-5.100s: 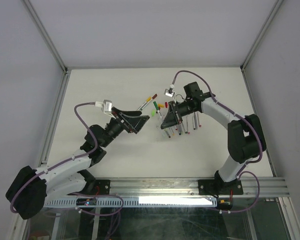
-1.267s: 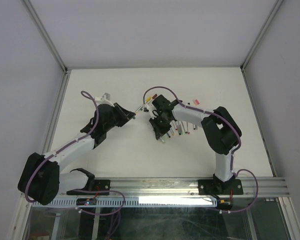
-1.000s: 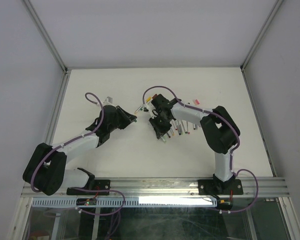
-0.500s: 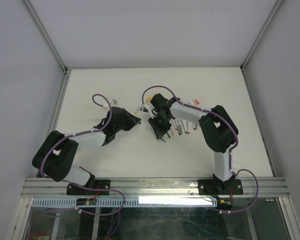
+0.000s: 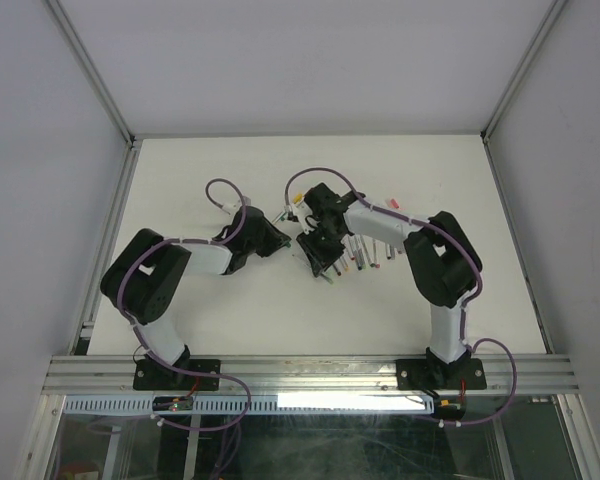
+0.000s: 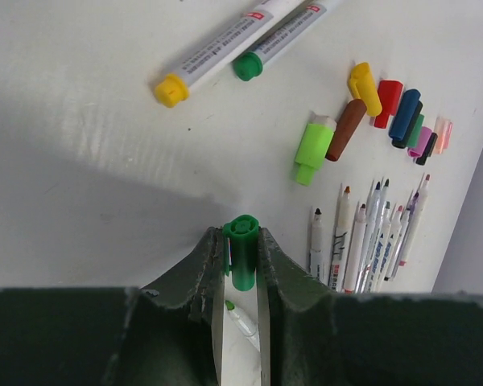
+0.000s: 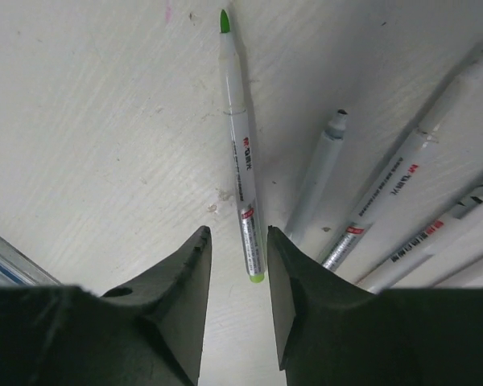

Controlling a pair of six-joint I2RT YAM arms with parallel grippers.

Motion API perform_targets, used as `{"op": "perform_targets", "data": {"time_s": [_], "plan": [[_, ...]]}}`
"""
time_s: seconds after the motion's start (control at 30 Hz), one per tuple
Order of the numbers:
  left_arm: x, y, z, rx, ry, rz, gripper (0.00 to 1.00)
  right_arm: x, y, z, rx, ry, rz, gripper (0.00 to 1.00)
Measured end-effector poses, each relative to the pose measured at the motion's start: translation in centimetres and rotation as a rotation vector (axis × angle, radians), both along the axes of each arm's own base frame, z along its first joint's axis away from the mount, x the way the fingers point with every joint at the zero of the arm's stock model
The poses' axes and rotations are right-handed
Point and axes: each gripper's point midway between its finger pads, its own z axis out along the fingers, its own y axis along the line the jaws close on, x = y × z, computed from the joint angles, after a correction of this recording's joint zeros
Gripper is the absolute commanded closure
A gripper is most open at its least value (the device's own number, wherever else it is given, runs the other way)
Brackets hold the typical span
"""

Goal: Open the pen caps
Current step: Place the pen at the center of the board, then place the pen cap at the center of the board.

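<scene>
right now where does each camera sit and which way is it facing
Top external: above and behind the bases, looking down at the white table; both whole arms show.
Left wrist: on the left arm, looking along the left gripper, shut on a green cap, toward loose caps and uncapped pens.
Right wrist: on the right arm, looking down past the open right gripper at a green-tipped pen.
Shared: top and left wrist both show the uncapped pens.
</scene>
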Motion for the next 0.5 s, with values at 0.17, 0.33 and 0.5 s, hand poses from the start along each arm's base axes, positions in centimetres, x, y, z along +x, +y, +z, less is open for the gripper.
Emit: {"op": "perform_targets", "data": {"time_s": [0.17,0.33,0.5], "plan": [[0.5,-1.1,-0.1,0.023,-0.013,-0.029,0.81,1.3,-0.5,3.5,0.089,-0.054,-0.017,0.63],[0.9,-1.4,-0.2,0.047,-0.022,-0.044,0.67,3.3,-1.7,10.0,0.274,-0.160,-0.062,0.63],[1.3,-1.5,0.3,0.063,-0.042,-0.054,0.57,4.2,-3.2,14.9,0.435,-0.240,-0.085,0.63]]}}
